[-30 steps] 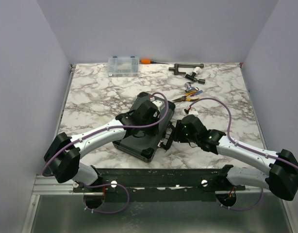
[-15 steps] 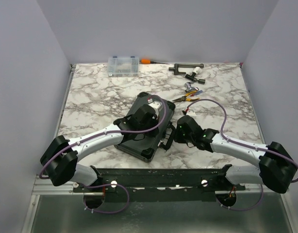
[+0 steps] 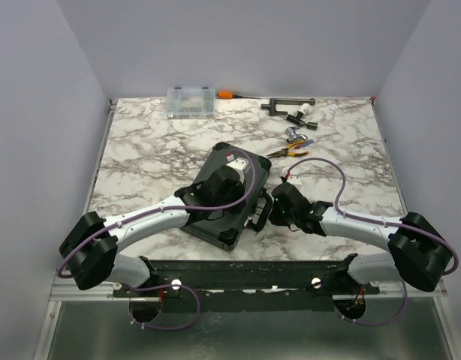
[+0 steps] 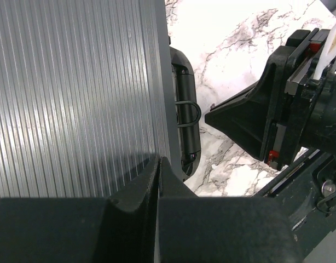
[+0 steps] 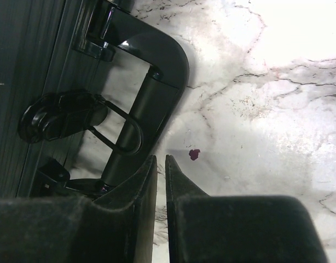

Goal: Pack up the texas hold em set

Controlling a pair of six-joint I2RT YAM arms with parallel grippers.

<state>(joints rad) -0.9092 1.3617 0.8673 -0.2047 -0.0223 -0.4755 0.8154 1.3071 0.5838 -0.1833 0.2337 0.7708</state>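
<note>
Grey ribbed plastic fills about the left half of the left wrist view: it is the closed lid of the case (image 4: 75, 82) of the hold 'em set, directly under the left fingers (image 4: 129, 186). The left gripper (image 4: 158, 161) has its fingers pressed fully together with nothing between them, and its tips are against the lid near the edge that carries the handle (image 4: 185, 109).

From above, the case (image 3: 208, 221) lies flat and skewed on the marble bench (image 3: 140, 150), with the left gripper (image 3: 230, 166) over its far half. No decks, chips or discs can be seen.

The right gripper (image 5: 161, 160) sits low over the bench on the handle side of the case (image 5: 25, 55). Its fingers (image 5: 140, 181) are drawn nearly together, leaving only a thin slit, and nothing lies in that slit. Just ahead of the tips and a little to their left is the handle (image 5: 151, 98), a dark bar with a thin wire loop around it; I cannot tell whether the tips touch it.

Well beyond both sets of fingers, at the far side of the bench, lie yellow-handled pliers (image 3: 290, 151) and a clear organiser box (image 3: 191, 101).
</note>
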